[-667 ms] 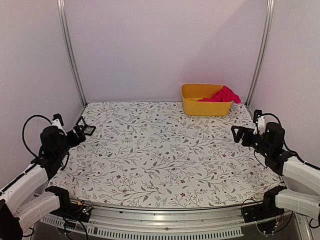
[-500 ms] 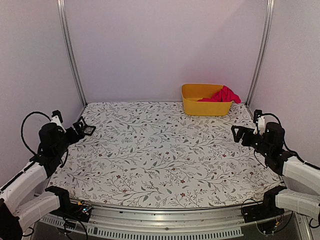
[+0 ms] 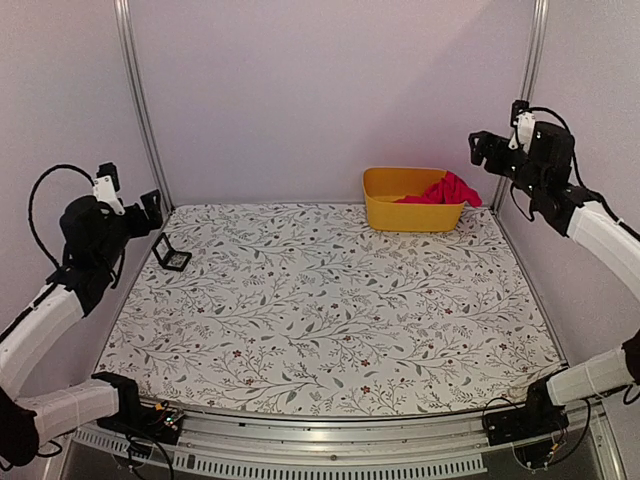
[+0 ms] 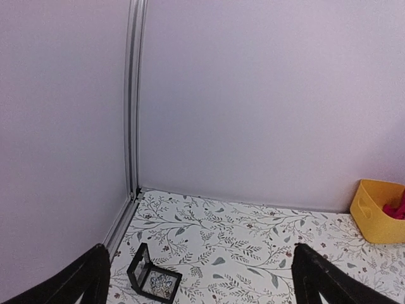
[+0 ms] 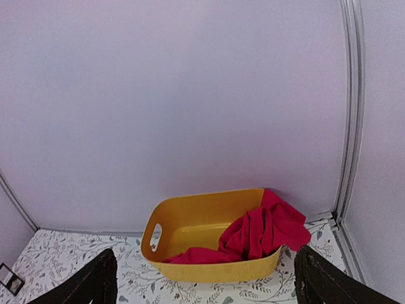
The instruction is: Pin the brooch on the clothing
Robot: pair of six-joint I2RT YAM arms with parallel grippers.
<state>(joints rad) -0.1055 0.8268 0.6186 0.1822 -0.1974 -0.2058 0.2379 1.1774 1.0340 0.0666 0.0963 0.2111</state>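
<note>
**On the floral tabletop: brooch cased at the left, shirt in a tub at the far right**

At the left edge of the overhead view, the left arm is raised above the tabletop's margin. The left fingers (image 3: 152, 205) stand wide apart and hold nothing; in the left wrist view both of these fingers (image 4: 88, 278) frame the bottom corners with only open air between them. Just below and in front of them, near the far left corner, a small black case (image 3: 172, 258) sits on the patterned tablecloth (image 3: 330, 300), its lid tilted up. The left wrist view shows the case (image 4: 154, 279) more closely, and the brooch (image 4: 162, 291) lies inside it as a tiny silvery cluster, too small to make out in detail.

Across the cloth at the far right, a yellow plastic tub (image 3: 412, 212) with a handle slot stands close to the back wall. The red-pink T-shirt (image 3: 445, 190) is bunched in its right end, and a fold spills over the rim. The right wrist view looks straight at the tub (image 5: 215, 269) and the crumpled T-shirt (image 5: 259, 234). The shirt is well apart from the brooch.

At the right, the right arm reaches high beside the frame post. The right fingers (image 3: 480, 148) hang above the tub, spread wide and empty, and show as dark tips (image 5: 101, 278) at the bottom corners of their own camera.
</note>
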